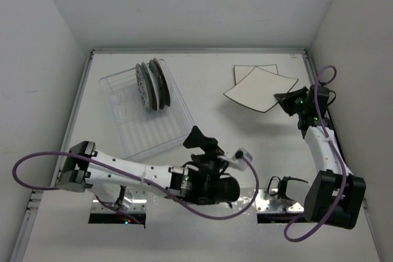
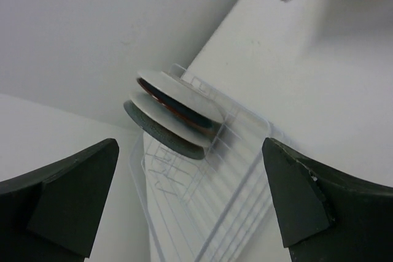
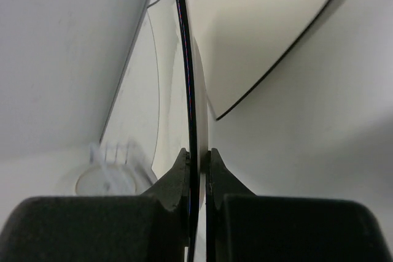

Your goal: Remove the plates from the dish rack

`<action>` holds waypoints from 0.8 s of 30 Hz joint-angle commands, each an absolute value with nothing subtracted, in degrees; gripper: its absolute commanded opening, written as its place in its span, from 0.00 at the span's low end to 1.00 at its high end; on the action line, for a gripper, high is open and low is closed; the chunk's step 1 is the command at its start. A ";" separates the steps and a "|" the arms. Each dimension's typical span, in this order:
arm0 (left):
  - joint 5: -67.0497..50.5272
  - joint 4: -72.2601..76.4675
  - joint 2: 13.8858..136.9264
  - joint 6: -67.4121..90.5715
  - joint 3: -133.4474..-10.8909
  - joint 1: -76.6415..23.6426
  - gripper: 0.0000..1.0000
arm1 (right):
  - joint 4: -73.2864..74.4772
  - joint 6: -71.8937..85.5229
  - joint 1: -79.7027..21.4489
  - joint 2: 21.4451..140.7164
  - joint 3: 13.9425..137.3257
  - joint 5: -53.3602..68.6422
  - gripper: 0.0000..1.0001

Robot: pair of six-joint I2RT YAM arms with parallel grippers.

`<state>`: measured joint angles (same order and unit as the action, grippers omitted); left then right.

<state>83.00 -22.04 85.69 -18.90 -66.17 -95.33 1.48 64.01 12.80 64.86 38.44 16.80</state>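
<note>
The clear dish rack (image 1: 147, 133) lies at the left of the table. Four round plates (image 1: 153, 84) stand on edge at its far end; they also show in the left wrist view (image 2: 175, 111) with the rack (image 2: 202, 200). My left gripper (image 1: 206, 142) is open and empty, just off the rack's near right corner. My right gripper (image 1: 287, 102) is shut on the edge of a square cream plate (image 1: 261, 90), held over another square cream plate (image 1: 253, 72) lying flat at the back right. In the right wrist view the held plate (image 3: 196, 90) sits edge-on between the fingers.
White walls enclose the table on three sides, close to the rack's left and to the right arm. A purple cable (image 1: 325, 84) loops over the right arm, and another (image 1: 37, 164) trails at the left arm's base.
</note>
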 commanded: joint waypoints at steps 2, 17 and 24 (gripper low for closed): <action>83.42 -63.29 83.41 29.17 -82.77 -86.67 1.00 | -16.41 72.77 12.39 62.66 37.36 4.59 0.00; 75.50 -67.38 62.14 45.40 -78.12 -70.15 1.00 | -38.76 78.22 8.18 79.71 33.05 -15.28 0.00; 75.94 -68.31 58.01 48.44 -79.63 -63.20 1.00 | -32.17 80.41 -2.18 80.59 33.58 -33.27 0.00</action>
<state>75.75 -69.25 60.34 46.63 -78.11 -64.47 -22.46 76.05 1.61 81.84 30.68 -22.85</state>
